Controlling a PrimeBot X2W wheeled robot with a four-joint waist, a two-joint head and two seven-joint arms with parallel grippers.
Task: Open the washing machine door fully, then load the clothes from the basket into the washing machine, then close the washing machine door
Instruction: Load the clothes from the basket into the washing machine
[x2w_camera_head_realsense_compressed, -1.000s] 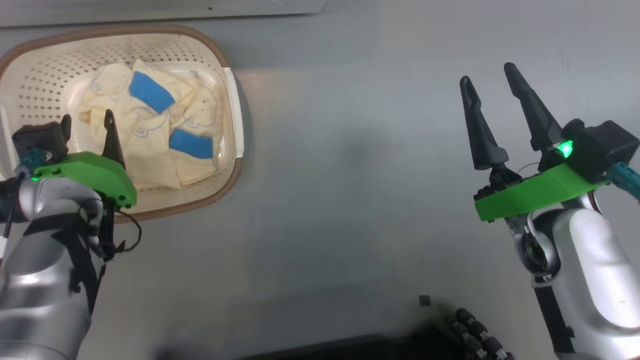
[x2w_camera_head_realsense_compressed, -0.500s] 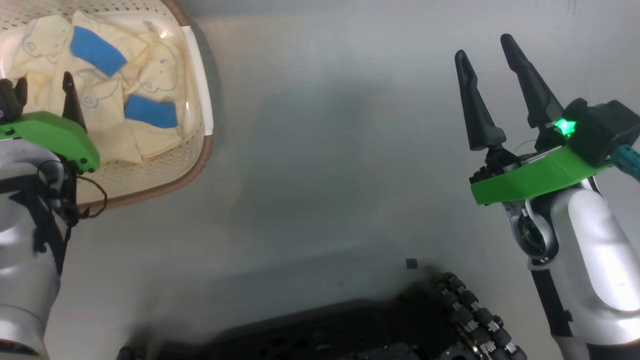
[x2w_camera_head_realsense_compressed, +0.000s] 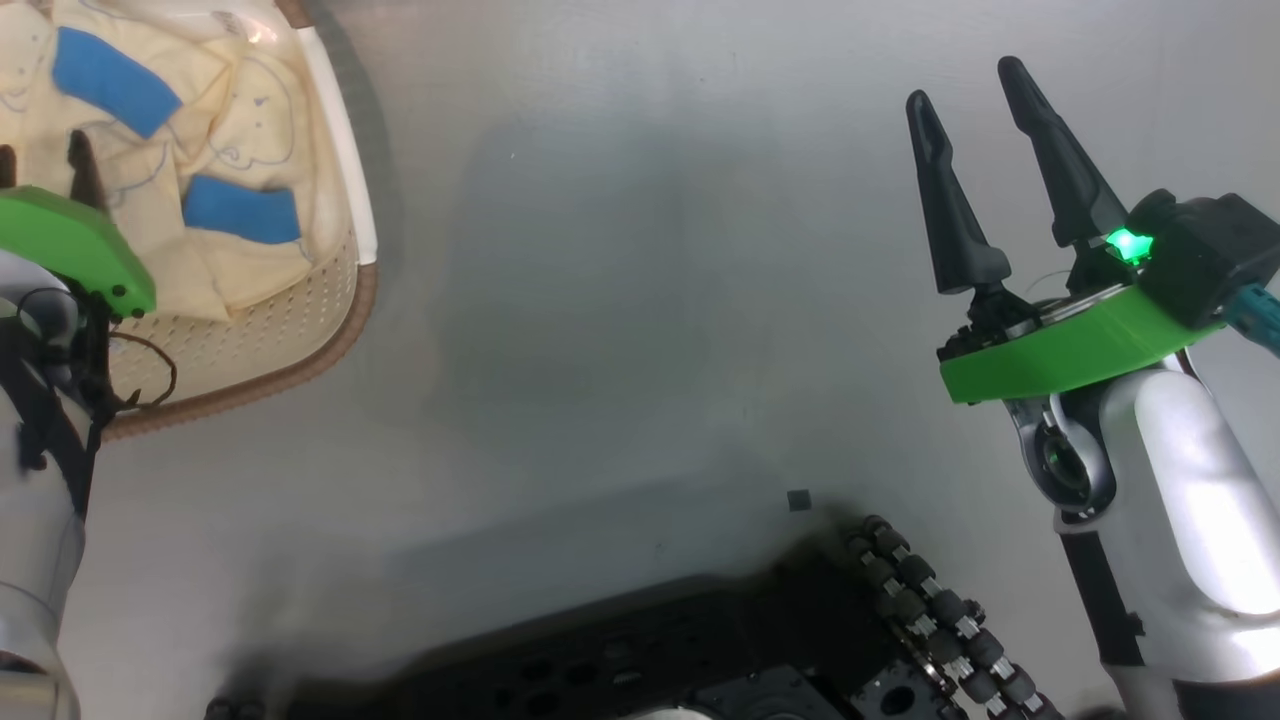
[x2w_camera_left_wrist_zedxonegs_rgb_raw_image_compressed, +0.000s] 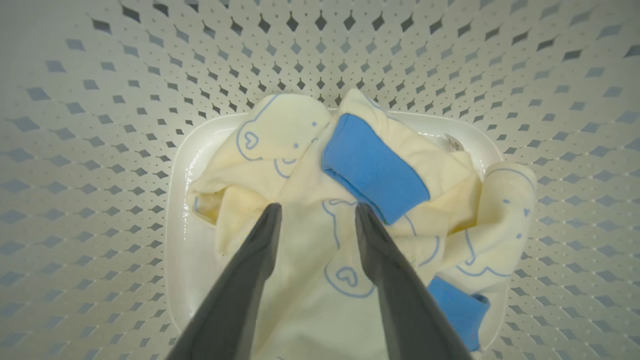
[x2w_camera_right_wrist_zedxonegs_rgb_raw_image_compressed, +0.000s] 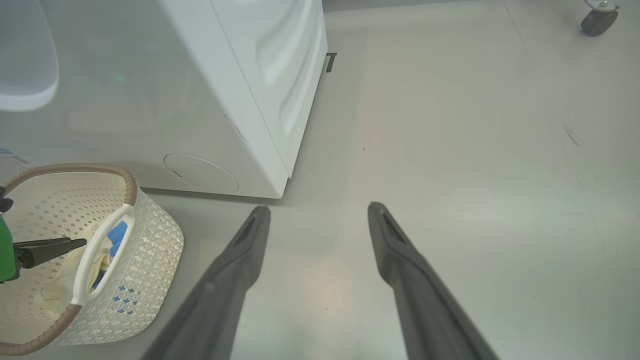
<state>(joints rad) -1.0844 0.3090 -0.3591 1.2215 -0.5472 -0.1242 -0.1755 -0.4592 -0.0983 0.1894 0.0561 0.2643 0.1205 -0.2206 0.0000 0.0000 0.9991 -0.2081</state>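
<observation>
Looking down from head: basket (x2w_camera_head_realsense_compressed: 330, 330) at upper left on floor (x2w_camera_head_realsense_compressed: 640, 250), clothes (x2w_camera_head_realsense_compressed: 250, 130) inside; left tool (x2w_camera_head_realsense_compressed: 42, 150) over them; right tool (x2w_camera_head_realsense_compressed: 962, 80) well apart, jaws spread.
Left wrist: jaws apart, ends at pale yellow clothes beside blue patch (x2w_camera_left_wrist_zedxonegs_rgb_raw_image_compressed: 372, 167).
Right wrist: washing machine (x2w_camera_right_wrist_zedxonegs_rgb_raw_image_compressed: 240, 75) behind basket, jaws spread over floor.

A: Where do I find the basket (x2w_camera_head_realsense_compressed: 318, 322)?
B: On the floor (x2w_camera_head_realsense_compressed: 640, 300), at my front left, just before the washing machine (x2w_camera_right_wrist_zedxonegs_rgb_raw_image_compressed: 240, 75). The clothes (x2w_camera_head_realsense_compressed: 250, 105) lie in it.
A: And the rest?
B: My left hand (x2w_camera_left_wrist_zedxonegs_rgb_raw_image_compressed: 315, 212) hangs inside the basket, over the clothes; my right hand (x2w_camera_head_realsense_compressed: 965, 85) is well apart to the right, over the floor.
</observation>
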